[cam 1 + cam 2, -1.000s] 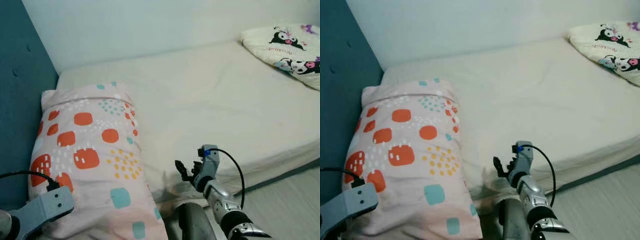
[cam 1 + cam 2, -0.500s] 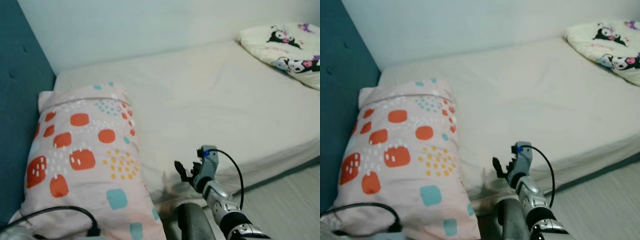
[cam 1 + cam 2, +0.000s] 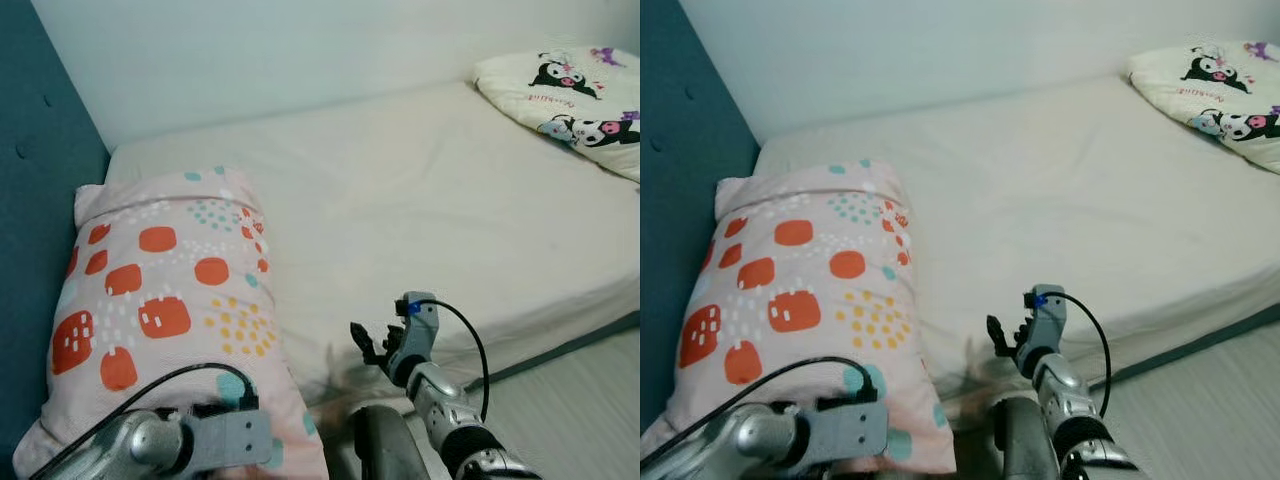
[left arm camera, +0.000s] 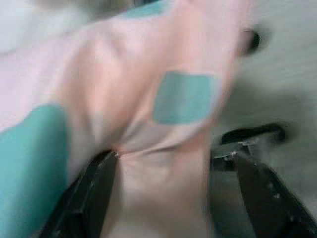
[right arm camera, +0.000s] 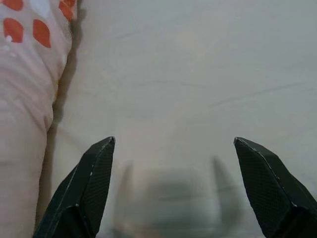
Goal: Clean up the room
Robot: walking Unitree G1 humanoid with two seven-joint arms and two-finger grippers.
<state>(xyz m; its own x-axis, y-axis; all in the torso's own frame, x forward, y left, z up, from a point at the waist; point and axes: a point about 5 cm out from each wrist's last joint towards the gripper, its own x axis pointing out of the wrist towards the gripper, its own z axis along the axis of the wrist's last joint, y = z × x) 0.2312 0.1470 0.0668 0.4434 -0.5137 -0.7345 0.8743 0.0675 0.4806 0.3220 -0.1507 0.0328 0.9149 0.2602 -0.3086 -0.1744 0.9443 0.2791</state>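
The left tool is spread open by the soft spotted pillow at the bed edge; the right tool hangs spread, smooth sheet open toward 1 o'clock.

I see a pale wall behind the bed, its cream sheet evenly lit. A teal padded headboard stands on the left; pale wood-look floor lies lower right.
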